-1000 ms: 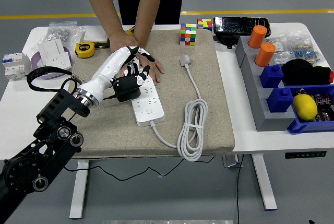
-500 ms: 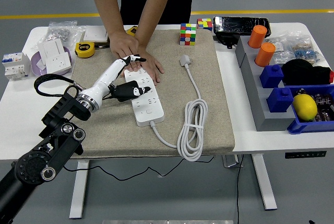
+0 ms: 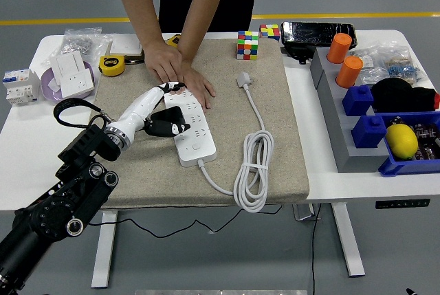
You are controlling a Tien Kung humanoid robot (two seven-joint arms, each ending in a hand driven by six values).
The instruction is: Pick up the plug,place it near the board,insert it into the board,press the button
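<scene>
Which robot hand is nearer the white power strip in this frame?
The left. The left hand reaches in over the far end of the white power strip, with the black plug at the strip's left edge. The right hand is out of view.

The left arm (image 3: 62,199) was black, built of chunky jointed segments with round silver-rimmed discs set into its side. A loop of black cable (image 3: 72,108) arched above it. A ribbed metal ring (image 3: 118,133) joined it to a glossy white forearm shell (image 3: 141,108). The robot hand (image 3: 165,124) beyond was black with small white markings on the fingers. The person (image 3: 185,6) wore a dark top, and both forearms were bare of sleeves.
</scene>
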